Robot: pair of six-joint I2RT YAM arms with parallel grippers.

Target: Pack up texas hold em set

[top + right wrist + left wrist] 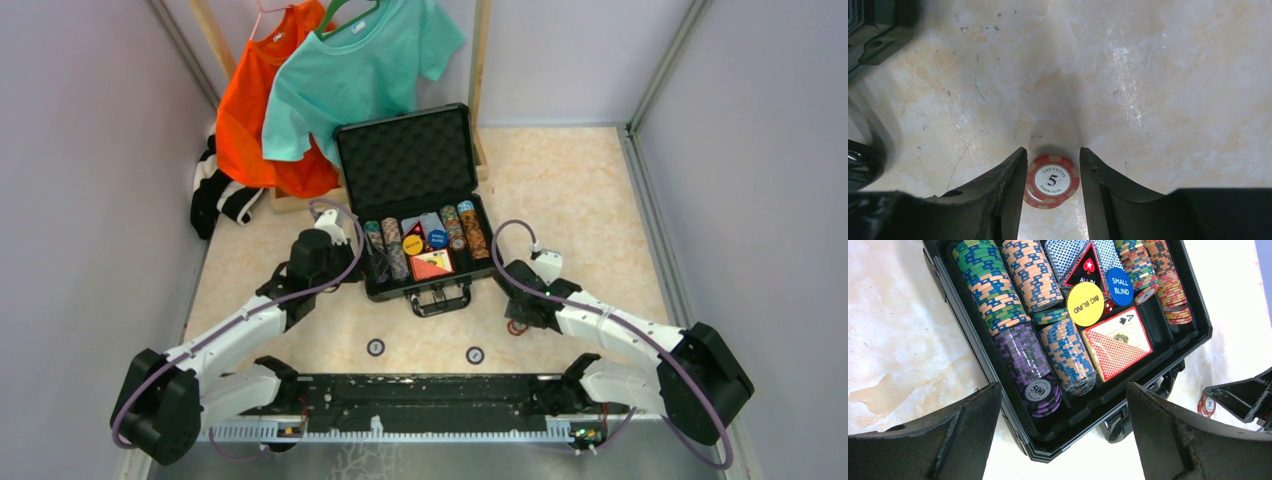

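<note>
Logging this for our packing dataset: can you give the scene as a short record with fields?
briefcase: open, lid up
card box: inside briefcase
loose chips: two on table, in front of briefcase
red chip: on table, right of briefcase
left gripper: open, by briefcase's left front corner
right gripper: jaws either side of red chip, grip unclear

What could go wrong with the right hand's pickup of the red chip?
The red 5 chip lies flat between the right hand's fingers, a second chip apparently offset beneath; the pinch may slip or lift only one. Two other chips lying loose before the case could be missed.
</note>
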